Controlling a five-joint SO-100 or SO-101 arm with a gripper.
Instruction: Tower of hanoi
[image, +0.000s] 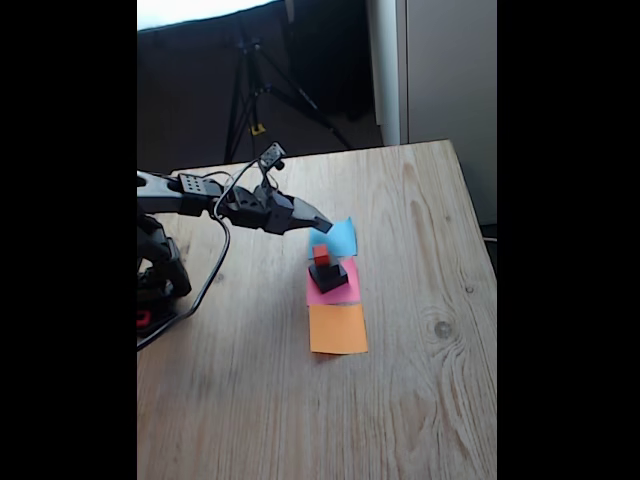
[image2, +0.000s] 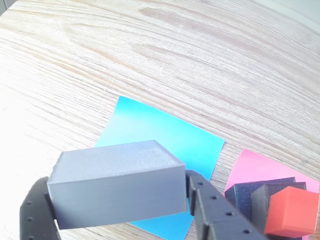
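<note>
In the wrist view the gripper (image2: 117, 200) is clenched on the large grey block (image2: 117, 182), its long axis spanning the jaws, hovering over the blue paper (image2: 165, 135); the stacked black cubes (image2: 252, 197) and red cube (image2: 291, 211) sit right on pink paper (image2: 252, 165)

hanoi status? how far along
Partway, apparently. Done: red cube sits on the black blocks stacked on the pink square. In hand: end effector holds the grey block above the blue square. Left: set it down, restack; orange square is bare.
</note>
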